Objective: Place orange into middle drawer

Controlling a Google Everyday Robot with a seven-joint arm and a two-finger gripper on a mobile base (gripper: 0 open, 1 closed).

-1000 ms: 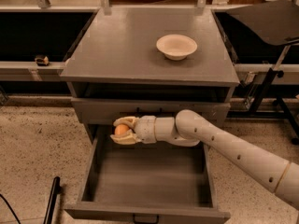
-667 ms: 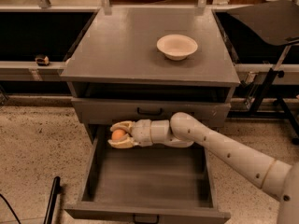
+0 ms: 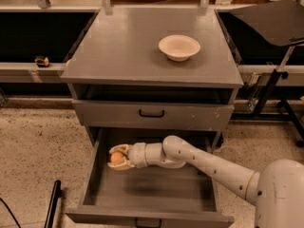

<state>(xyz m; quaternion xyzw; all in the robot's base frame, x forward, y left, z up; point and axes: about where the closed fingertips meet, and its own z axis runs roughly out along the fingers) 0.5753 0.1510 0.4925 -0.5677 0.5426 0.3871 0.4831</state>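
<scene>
The orange (image 3: pixel 117 158) is small, round and orange-yellow, and sits between the fingers of my gripper (image 3: pixel 115 156). The gripper is shut on it and holds it just above the floor of the middle drawer (image 3: pixel 156 190), at its left rear part. This drawer is a grey box pulled wide open under the cabinet. My white arm (image 3: pixel 209 167) reaches in from the lower right, across the drawer's back right corner. The orange's underside is hidden by the fingers.
The upper drawer (image 3: pixel 199 115) with a black handle is closed above the gripper. A cream-white bowl (image 3: pixel 179 47) stands on the cabinet top (image 3: pixel 118 51). A black stand (image 3: pixel 270 87) is at the right, and a black pole (image 3: pixel 53 204) at the lower left on the speckled floor.
My gripper has moved down with the orange, and a little left, toward the drawer's left side. The drawer and the bowl have not moved.
</scene>
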